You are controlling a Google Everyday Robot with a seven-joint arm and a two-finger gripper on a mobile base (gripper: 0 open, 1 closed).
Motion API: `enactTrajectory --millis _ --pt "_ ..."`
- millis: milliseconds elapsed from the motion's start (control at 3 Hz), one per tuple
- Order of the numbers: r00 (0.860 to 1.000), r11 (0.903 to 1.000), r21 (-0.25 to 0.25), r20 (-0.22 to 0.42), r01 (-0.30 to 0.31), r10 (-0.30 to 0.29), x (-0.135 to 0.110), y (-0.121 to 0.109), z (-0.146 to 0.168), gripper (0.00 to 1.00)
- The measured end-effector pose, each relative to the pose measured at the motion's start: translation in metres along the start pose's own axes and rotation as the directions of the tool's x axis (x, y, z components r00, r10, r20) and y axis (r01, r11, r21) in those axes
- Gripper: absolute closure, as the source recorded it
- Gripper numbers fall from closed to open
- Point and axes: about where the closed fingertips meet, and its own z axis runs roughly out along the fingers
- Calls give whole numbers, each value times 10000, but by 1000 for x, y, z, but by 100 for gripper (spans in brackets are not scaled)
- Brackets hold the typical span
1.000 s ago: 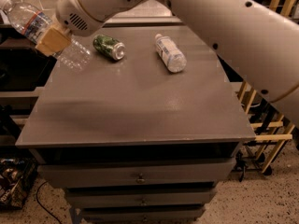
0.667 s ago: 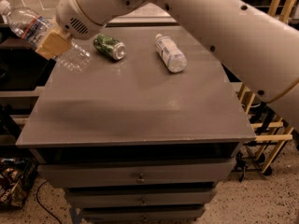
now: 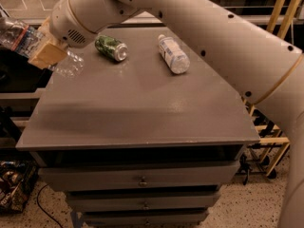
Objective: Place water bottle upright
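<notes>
The water bottle (image 3: 28, 44) is a clear ribbed plastic bottle with a narrow red and blue label. It is tilted, its top toward the upper left, and hangs in the air over the table's far left edge. My gripper (image 3: 47, 51) is shut on the water bottle around its middle, with a tan finger pad (image 3: 48, 55) across the front of it. The bottle's cap is at the frame's left edge and hard to see. My large white arm (image 3: 190, 27) reaches in from the right across the back of the table.
A green drink can (image 3: 111, 47) lies on its side at the back of the grey table (image 3: 137, 108). A clear bottle with a wide white-and-pale-blue label (image 3: 173, 54) lies to the right of it. Drawers sit under the tabletop. Yellow rails (image 3: 266, 146) stand at the right.
My gripper has carried the water bottle slightly left and down, and the bottle now tilts a bit flatter. The can and the other bottle have not moved.
</notes>
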Motion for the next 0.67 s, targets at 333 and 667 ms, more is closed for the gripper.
enactTrajectory --millis 333,667 --pt "9928 9990 -187 1132 418 -394 -3 3 8 100" --pt "9645 9983 -62 2582 581 -545 -5 7 13 100"
